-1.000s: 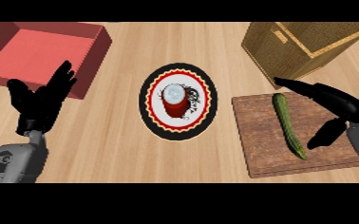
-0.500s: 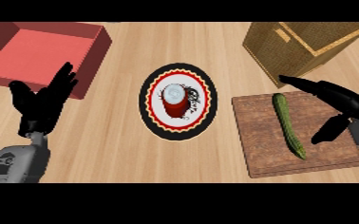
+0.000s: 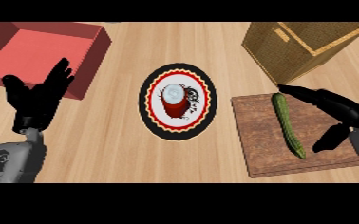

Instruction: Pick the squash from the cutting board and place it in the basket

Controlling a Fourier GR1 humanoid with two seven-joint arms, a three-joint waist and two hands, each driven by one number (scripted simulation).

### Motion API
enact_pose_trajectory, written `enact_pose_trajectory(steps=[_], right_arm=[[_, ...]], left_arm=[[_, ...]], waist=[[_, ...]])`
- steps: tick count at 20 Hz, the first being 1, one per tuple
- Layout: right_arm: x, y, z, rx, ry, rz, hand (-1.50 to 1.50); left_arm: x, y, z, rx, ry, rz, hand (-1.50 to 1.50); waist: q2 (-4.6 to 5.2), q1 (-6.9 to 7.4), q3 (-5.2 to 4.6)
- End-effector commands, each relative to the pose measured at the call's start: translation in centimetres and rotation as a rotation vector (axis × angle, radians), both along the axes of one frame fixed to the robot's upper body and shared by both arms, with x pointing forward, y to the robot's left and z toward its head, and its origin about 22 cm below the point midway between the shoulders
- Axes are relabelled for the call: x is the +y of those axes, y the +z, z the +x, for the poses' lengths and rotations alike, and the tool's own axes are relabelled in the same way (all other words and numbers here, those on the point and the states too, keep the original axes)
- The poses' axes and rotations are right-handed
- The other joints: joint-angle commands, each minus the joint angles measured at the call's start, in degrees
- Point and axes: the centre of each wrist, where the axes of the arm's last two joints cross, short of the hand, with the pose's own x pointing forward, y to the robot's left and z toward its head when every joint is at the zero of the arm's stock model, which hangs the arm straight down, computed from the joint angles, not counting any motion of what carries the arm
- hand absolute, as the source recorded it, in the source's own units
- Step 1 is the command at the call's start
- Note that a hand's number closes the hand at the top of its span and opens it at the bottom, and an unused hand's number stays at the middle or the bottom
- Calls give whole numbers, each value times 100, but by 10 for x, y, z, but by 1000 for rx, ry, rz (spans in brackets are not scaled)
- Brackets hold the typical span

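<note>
Your right robot hand (image 3: 335, 107) is over the far right side of the cutting board (image 3: 256, 137). It is spread wide and holds nothing. One long finger points toward the squash's far tip, and the thumb hangs near its nearer end.

The squash (image 3: 288, 126) lies lengthwise on the board, near the board's middle. You cannot tell whether the finger touches it.

The basket (image 3: 280, 52) stands just beyond the board's far edge, its near corner close above the squash's tip. Left of the board, a strip of bare tabletop (image 3: 119, 137) separates it from the plate (image 3: 145, 109), which carries a red cup (image 3: 175, 102).

Your left robot hand (image 3: 38, 97) rests open, fingers up, at the left edge. It is just in front of the red box (image 3: 88, 66), well apart from everything else.
</note>
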Motion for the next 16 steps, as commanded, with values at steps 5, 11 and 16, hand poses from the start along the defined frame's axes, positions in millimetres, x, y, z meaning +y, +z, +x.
enact_pose_trajectory(steps=[5,11,16], right_arm=[[8,-23,-1,10,33,-37,-150],[21,-35,-5,-27,37,-48,-150],[33,-36,-9,-52,119,-137,150]], left_arm=[[0,-3,-3,5,6,-19,0],[-2,-10,-16,1,4,-6,0],[8,-11,-5,15,-4,-9,0]], waist=[[3,12,0],[-3,15,0],[-4,-15,-2]])
